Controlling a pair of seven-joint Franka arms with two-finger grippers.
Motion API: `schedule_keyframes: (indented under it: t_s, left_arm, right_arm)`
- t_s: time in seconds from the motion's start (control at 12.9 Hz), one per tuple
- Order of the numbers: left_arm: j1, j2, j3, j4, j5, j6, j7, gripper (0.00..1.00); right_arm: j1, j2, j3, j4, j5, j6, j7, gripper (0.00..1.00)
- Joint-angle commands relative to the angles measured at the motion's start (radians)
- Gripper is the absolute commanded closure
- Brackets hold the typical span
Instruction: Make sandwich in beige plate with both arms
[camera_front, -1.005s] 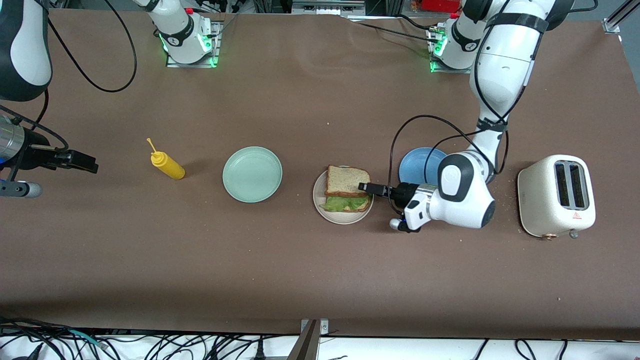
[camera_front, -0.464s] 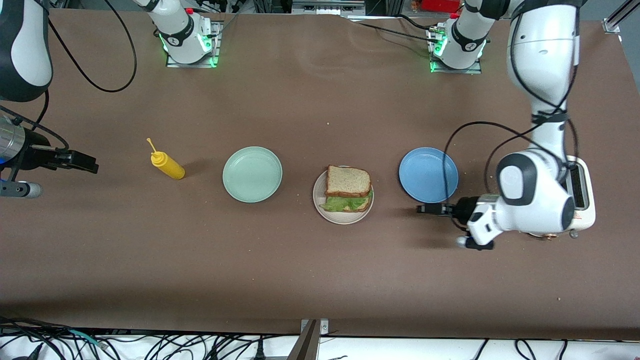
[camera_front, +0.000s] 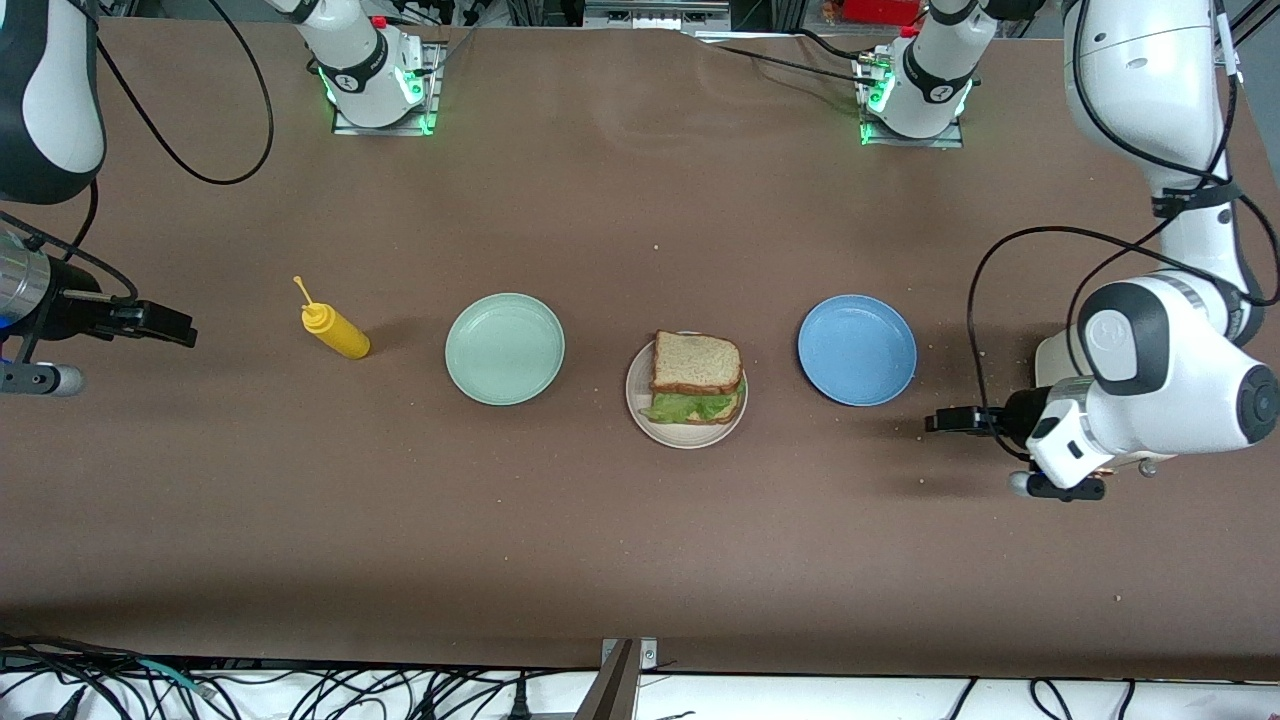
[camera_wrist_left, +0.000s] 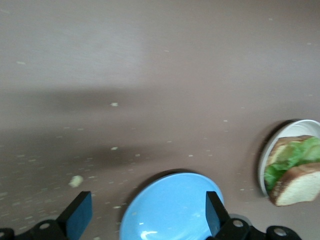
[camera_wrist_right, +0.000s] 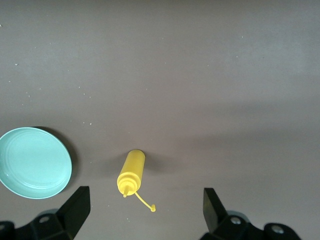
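The sandwich, two brown-crusted slices with green lettuce between them, lies on the beige plate mid-table. The left wrist view shows the same sandwich and the beige plate's rim. My left gripper hangs open and empty over bare table between the blue plate and the toaster, well apart from the sandwich; its fingers show wide apart. My right gripper waits open and empty over the table at the right arm's end, and this right gripper looks down on the mustard bottle.
A blue plate sits beside the beige plate toward the left arm's end, a mint-green plate toward the right arm's end. A yellow mustard bottle lies beside the mint plate. The left arm mostly hides a white toaster. Crumbs dot the table.
My left gripper has drawn back from the sandwich, past the blue plate, toward the toaster, with nothing in it. The sandwich stayed on the plate. The right arm has not moved.
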Motion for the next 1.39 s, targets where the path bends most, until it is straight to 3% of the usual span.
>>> schedule_keyframes:
  t_s: [0.0,0.23,0.62,1.0,1.16,1.31]
  left_arm:
    - [-0.007,-0.066,0.029,0.001,0.150,-0.050,-0.011,0.00]
    - [-0.006,-0.107,0.056,0.004,0.199,-0.134,-0.012,0.00]
    - [-0.007,-0.153,0.078,0.148,0.381,-0.347,-0.018,0.00]
    - [-0.030,-0.228,0.070,0.153,0.394,-0.369,-0.177,0.00]
    - [-0.018,-0.286,0.019,0.155,0.469,-0.369,-0.190,0.00]
    - [0.080,-0.352,-0.169,0.130,0.584,-0.370,-0.196,0.00]
  right_arm:
    - [-0.007,-0.020,0.008,-0.026,-0.012,0.014,-0.001,0.00]
    - [-0.007,-0.020,0.008,-0.026,-0.012,0.014,-0.003,0.00]
    - [-0.007,-0.020,0.008,-0.026,-0.012,0.014,-0.003,0.00]
    - [-0.010,-0.020,0.006,-0.026,-0.012,0.014,-0.003,0.00]
    - [-0.009,-0.020,0.006,-0.026,-0.013,0.014,-0.003,0.00]
    - [-0.009,-0.020,0.006,-0.026,-0.013,0.013,-0.003,0.00]
